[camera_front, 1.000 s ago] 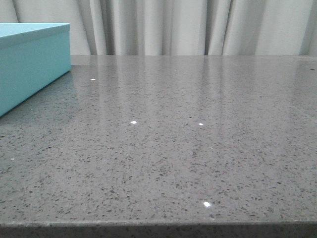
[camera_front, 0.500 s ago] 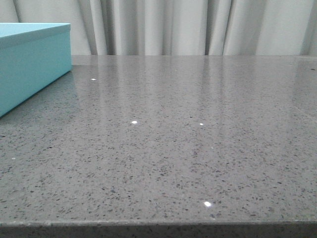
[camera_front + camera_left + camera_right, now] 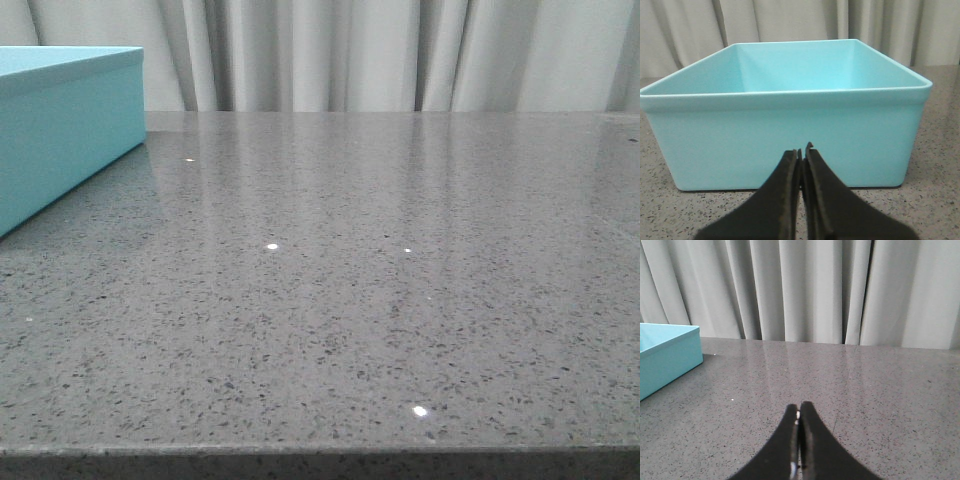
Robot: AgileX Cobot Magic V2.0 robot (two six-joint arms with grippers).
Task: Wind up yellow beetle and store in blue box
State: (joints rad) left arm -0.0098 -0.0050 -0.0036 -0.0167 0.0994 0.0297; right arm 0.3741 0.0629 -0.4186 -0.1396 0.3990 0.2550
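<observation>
The blue box (image 3: 60, 130) stands at the table's left edge in the front view, only its right end showing. In the left wrist view the blue box (image 3: 790, 135) fills the picture, open-topped, and what shows of its inside is bare. My left gripper (image 3: 802, 152) is shut and empty, low over the table just in front of the box's near wall. My right gripper (image 3: 799, 407) is shut and empty, low over the grey table, with the blue box (image 3: 665, 360) off to one side. The yellow beetle is in no view. Neither gripper shows in the front view.
The grey speckled stone table (image 3: 380, 300) runs back to pale pleated curtains (image 3: 400, 50). Its front edge (image 3: 320, 452) crosses the bottom of the front view.
The front view has shifted very slightly; the box's corner sits a touch further right. Nothing else has visibly changed.
</observation>
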